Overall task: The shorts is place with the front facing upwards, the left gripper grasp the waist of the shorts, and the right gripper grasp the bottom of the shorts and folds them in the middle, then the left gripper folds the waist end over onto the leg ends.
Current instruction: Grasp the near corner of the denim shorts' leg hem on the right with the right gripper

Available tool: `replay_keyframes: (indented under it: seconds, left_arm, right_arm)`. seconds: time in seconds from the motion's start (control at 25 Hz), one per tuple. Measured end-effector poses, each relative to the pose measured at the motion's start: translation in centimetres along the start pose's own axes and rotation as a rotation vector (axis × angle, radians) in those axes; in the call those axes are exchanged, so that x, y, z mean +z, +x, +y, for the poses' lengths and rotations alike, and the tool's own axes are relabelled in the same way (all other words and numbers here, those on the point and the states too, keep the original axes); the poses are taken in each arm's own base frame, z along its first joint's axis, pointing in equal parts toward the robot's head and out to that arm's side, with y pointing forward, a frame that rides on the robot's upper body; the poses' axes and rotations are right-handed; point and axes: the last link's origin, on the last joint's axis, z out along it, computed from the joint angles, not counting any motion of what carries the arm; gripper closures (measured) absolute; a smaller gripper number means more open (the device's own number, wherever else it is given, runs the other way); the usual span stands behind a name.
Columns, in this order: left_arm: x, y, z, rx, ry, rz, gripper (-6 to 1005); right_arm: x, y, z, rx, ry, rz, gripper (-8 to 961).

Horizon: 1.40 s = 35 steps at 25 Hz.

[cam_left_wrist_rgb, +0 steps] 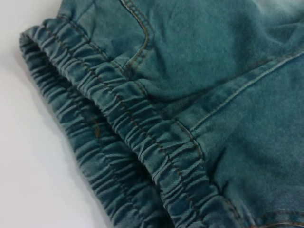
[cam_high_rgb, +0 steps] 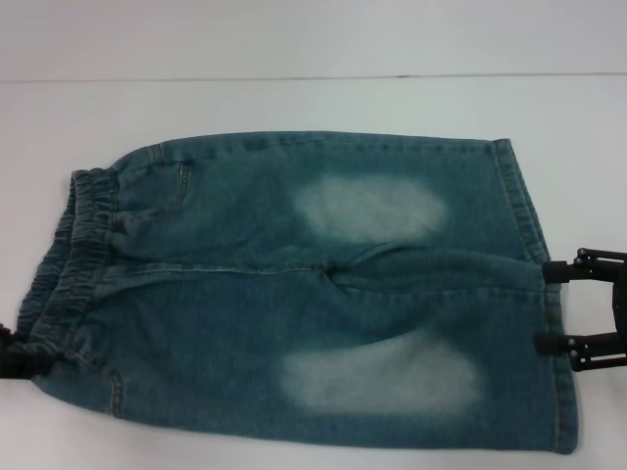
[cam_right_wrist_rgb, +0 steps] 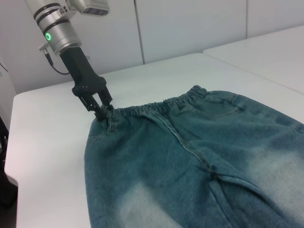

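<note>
1. One pair of blue-green denim shorts (cam_high_rgb: 313, 294) lies flat on my white table (cam_high_rgb: 294, 98), filling most of the head view.
2. Two faded whitish patches (cam_high_rgb: 372, 208) face upward, one on each leg, in the centre and lower centre of the head view.
3. The ruffled elastic waist (cam_high_rgb: 73, 255) sits at the left side of the head view; the flat stitched leg hems (cam_high_rgb: 519, 201) sit at the right side.
4. My left gripper (cam_right_wrist_rgb: 100, 110) shows in the upper left of the right wrist view, a black claw under a white wrist with a green light (cam_right_wrist_rgb: 48, 36).
5. Its fingertips are still about half open at the corner of the waist, closing on the gathered fabric there.
6. In the head view only a dark bit of that gripper shows at the lower left edge, touching the waist corner.
7. My right gripper (cam_high_rgb: 552, 308) is at the right edge of the head view, its two black fingers spread wide apart.
8. Those fingers straddle the hem of the nearer leg without being closed on it.
9. The left wrist view shows the waist elastic and a pocket seam (cam_left_wrist_rgb: 142, 42) close up.
</note>
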Motion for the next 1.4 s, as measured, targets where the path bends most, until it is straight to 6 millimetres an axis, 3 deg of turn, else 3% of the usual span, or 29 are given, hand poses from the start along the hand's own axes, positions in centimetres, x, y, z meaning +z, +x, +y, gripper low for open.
replay_keyframes:
  seconds: [0.44, 0.92, 1.4]
  left_arm:
    - [0.3, 0.5, 0.4, 0.006, -0.015, -0.004, 614]
    - [0.4, 1.0, 0.6, 0.007, -0.021, -0.018, 801]
    - [0.7, 1.5, 0.8, 0.013, -0.023, -0.03, 874]
  right_arm:
    - [-0.6, 0.2, 0.1, 0.051, 0.025, -0.014, 38]
    - [-1.5, 0.2, 0.3, 0.159, 0.036, 0.006, 39]
    - [-3.1, 0.3, -0.1, 0.523, 0.047, 0.315, 39]
